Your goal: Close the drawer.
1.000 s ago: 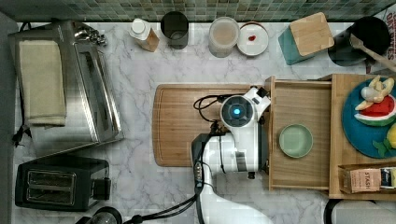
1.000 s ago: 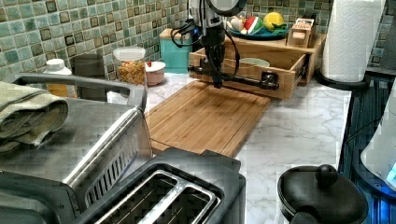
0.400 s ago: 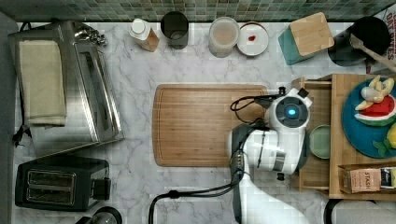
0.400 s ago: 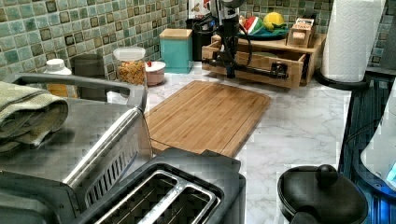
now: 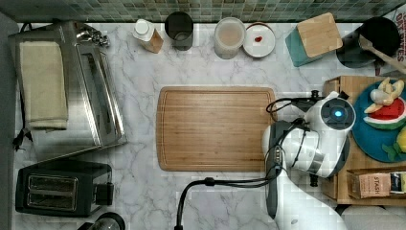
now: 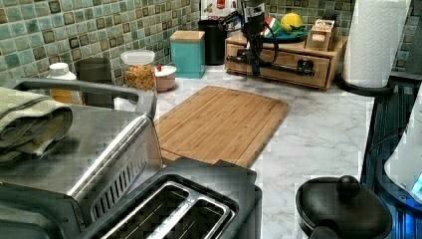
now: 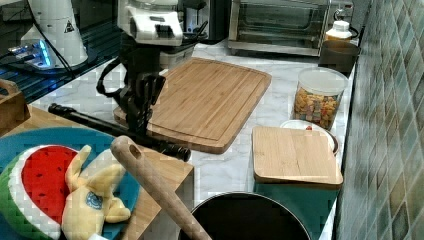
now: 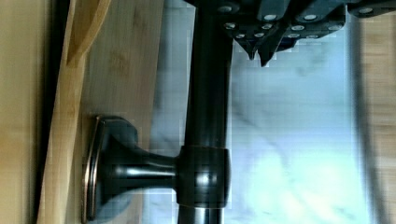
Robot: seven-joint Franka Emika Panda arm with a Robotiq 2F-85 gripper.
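Where arm hides drawer (image 6: 278,62), handle (image 8: 208,116) visible

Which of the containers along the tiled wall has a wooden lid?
The teal box, at the top view's right next to the black pot. Its lid is a square wooden slab; the jar and bottle beside it have pale round tops.

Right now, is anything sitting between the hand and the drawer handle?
Nothing visible does. The hand is right at the black bar handle on the drawer front, and the drawer looks pushed in flush with its wooden box.
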